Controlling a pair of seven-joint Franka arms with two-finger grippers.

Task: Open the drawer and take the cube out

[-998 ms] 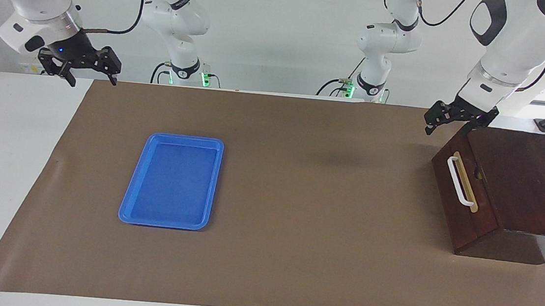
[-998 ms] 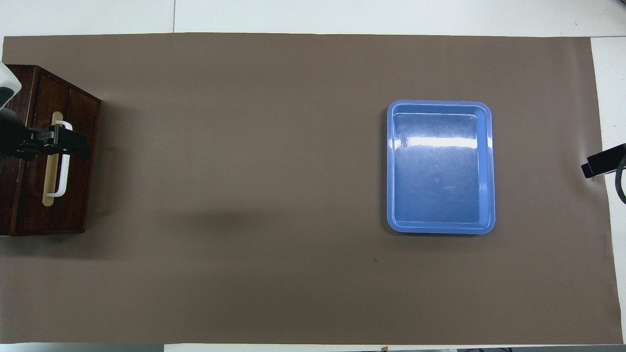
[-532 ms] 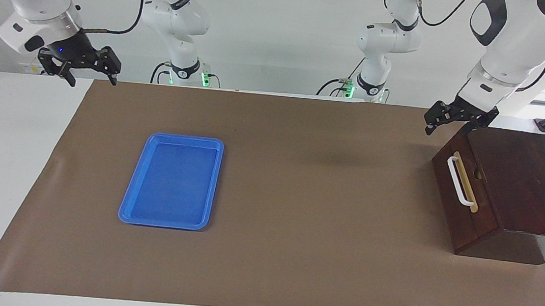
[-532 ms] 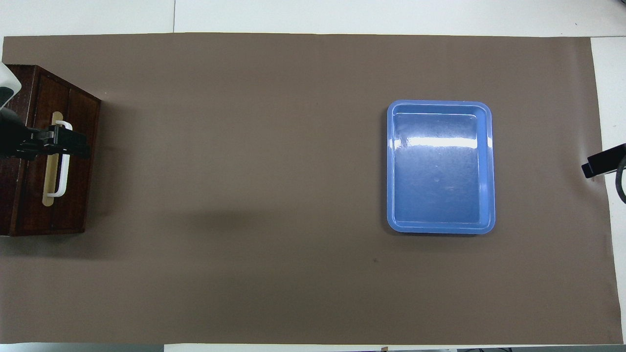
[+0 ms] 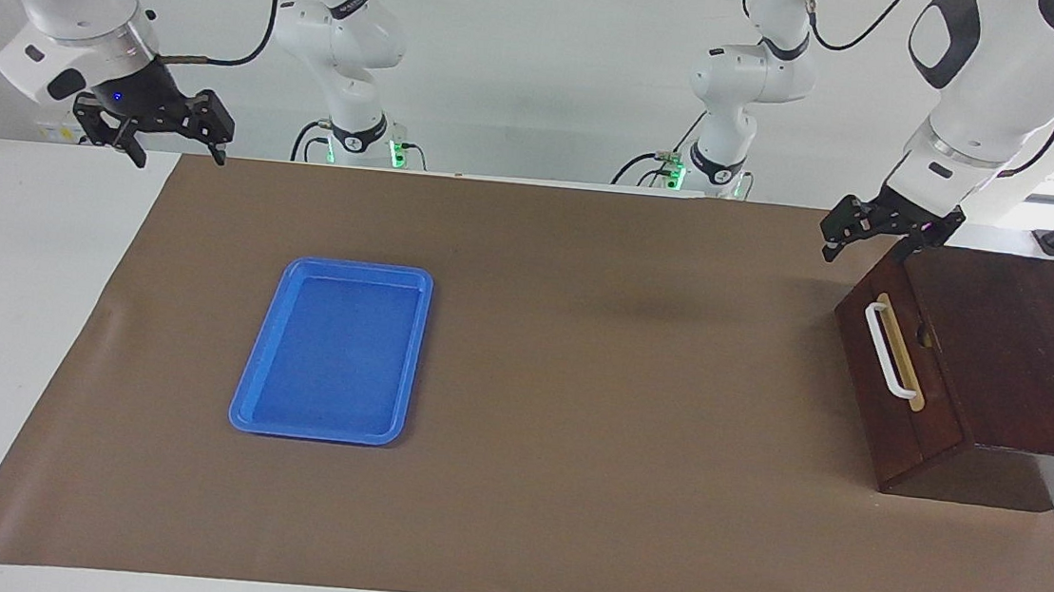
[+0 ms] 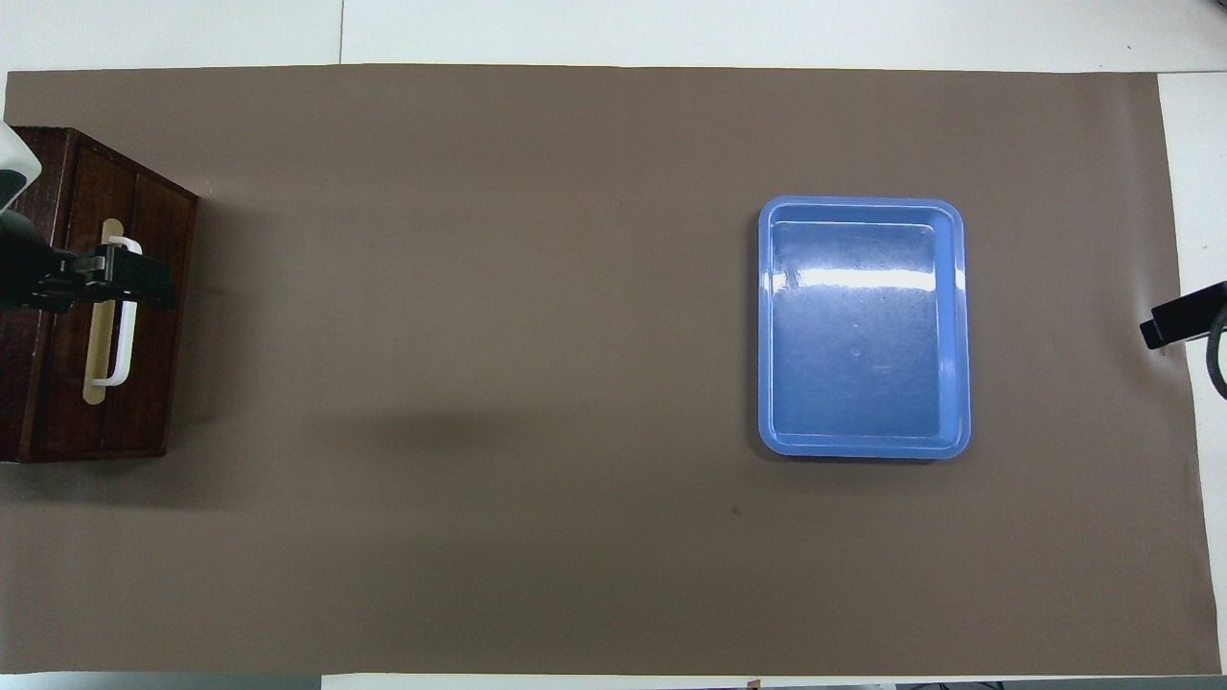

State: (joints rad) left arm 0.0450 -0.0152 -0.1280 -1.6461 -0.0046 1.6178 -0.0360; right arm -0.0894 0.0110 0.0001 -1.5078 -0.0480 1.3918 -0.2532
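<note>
Drawer is shut, so its inside is hidden; the cube shows in neither view. Overhead view cuts the drawer cabinet off at the frame edge, and the left gripper covers part of the white handle. Right gripper: only a tip shows at the frame edge.

One drawer, one blue tray, two grippers, one brown mat.
</note>
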